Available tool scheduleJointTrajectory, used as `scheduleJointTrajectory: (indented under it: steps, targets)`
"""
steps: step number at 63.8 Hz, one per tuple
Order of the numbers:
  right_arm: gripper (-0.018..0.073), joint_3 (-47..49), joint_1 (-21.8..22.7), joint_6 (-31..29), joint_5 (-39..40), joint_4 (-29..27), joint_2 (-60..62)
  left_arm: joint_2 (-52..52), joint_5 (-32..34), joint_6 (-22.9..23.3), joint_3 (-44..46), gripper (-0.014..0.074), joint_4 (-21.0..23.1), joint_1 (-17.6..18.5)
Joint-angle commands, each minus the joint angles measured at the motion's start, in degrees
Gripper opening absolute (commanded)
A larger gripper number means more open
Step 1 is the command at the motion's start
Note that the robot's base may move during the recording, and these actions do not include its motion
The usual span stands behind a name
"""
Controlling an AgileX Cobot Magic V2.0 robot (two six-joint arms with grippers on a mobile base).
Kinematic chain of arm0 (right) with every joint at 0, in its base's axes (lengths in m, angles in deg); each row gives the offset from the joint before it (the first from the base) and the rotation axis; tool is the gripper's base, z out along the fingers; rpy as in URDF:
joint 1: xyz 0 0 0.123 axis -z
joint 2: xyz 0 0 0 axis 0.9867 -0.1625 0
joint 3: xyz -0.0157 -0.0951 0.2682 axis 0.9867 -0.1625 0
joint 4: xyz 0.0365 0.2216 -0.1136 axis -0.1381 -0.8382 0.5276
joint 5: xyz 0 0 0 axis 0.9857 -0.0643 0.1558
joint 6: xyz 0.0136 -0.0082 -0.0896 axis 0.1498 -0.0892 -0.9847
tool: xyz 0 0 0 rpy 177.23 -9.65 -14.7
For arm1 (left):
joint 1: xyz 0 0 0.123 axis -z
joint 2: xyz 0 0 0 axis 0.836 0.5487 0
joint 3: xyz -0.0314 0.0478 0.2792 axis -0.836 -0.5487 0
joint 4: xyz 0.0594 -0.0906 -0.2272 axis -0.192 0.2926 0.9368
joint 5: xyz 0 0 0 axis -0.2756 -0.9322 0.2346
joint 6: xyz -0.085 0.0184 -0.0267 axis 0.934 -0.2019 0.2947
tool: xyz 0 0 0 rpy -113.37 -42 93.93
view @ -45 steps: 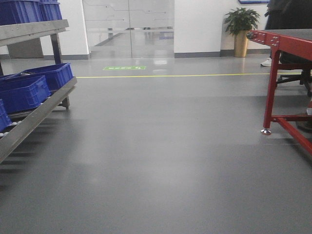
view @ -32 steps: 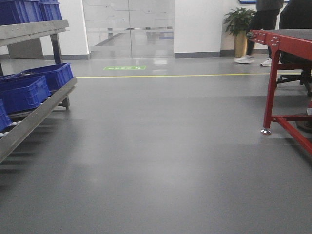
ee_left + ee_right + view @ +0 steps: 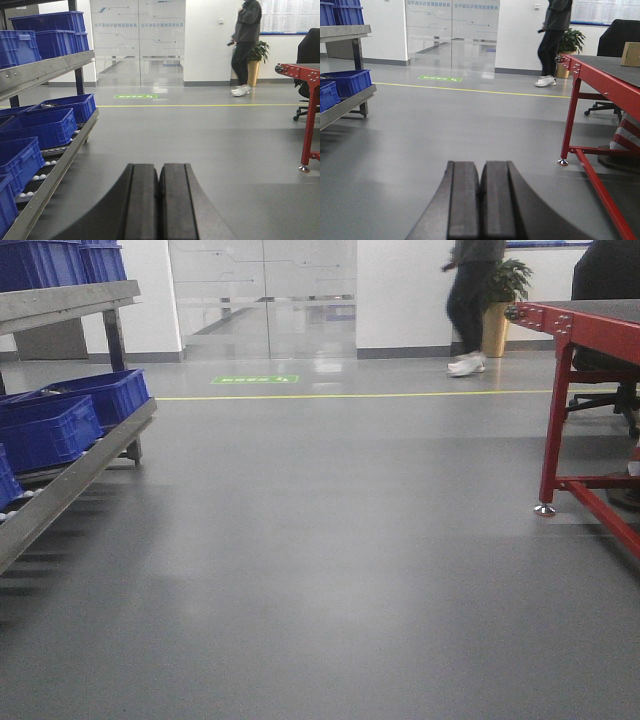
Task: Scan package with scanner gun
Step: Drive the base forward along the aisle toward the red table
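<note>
Meanwhile, a person (image 3: 468, 300) in dark clothes is walking across the back of the room. Half a second ago this walker was at the right edge by the potted plant (image 3: 510, 285) and is now stepping past it toward the glass doors (image 3: 265, 300). That is the only change; the grey floor, the rack of blue crates (image 3: 60, 420) and the red table (image 3: 590, 325) are sitting just as they were. For the task, it is looking like background traffic only, well apart from both arms.

Both hands are idling. The left gripper (image 3: 160, 172) is pointing out over the floor with its two black fingers pressed together and nothing between them. The right gripper (image 3: 480, 170) is doing the same, its pads meeting on nothing.

What is probably the package (image 3: 631, 54), a tan cardboard box, is resting on the red table's top toward its far right end, well apart from either hand; no label is showing from here. The scanner gun is not appearing in any view, so scanning is not yet beginning.
</note>
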Motion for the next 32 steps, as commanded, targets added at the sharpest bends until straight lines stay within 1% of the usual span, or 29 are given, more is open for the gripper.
scheduleJointTrajectory:
  steps: [1,32]
  targets:
    - [-0.0168,0.0,0.2,0.2,0.9,-0.1,0.1,-0.2,1.2,0.0,0.1,-0.0111,0.3,-0.1]
    - [-0.0168,0.0,0.2,0.2,0.9,-0.1,0.1,-0.2,1.2,0.0,0.1,-0.0111,0.3,-0.1]
